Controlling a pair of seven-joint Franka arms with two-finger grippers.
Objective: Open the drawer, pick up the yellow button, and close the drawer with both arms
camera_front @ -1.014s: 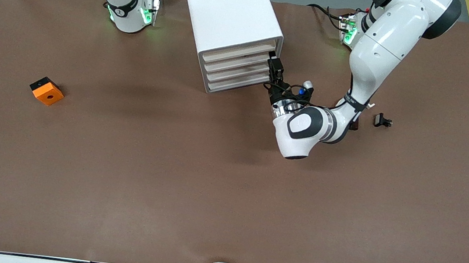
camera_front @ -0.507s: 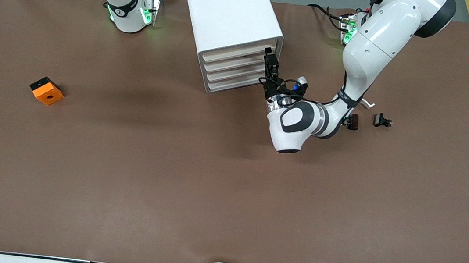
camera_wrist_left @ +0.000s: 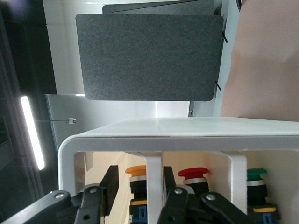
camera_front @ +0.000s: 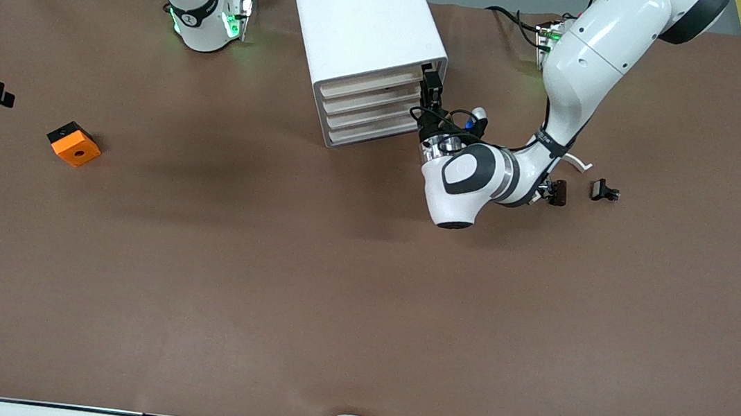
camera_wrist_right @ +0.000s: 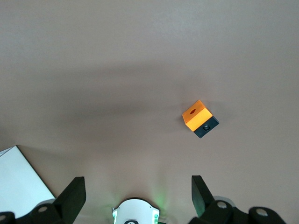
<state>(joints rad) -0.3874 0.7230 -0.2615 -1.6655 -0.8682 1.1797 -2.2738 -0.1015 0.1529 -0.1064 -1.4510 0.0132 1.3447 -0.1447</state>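
- The table carries a white cabinet; its top drawer is closed.
- The left tool sits at the top drawer's front, fingers half spread astride its handle.
- The right tool is coming down, spread wide, high above the orange block.
- The orange button is inside the drawer.
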